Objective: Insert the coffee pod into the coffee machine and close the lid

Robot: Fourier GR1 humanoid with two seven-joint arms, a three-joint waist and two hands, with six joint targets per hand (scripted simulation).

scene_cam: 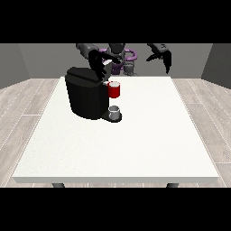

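Cup [115,113] sits under the coffee machine [88,92] spout ready to catch, red pod holder [114,90] just above it, your view-left hand [98,63] at the lid [83,73], fingers unclear, pod not visible, view-right hand [161,56] idle, fingers relaxed.

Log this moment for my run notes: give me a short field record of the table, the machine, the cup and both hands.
table: white table, robot behind it
coffee machine: black coffee machine, on the table's left part as viewed
red part: red holder at the machine's front, facing up
cup: small grey cup on the machine's base, below the red holder
hand at the view's left: over the machine's top, by the lid
hand at the view's right: raised, apart from everything
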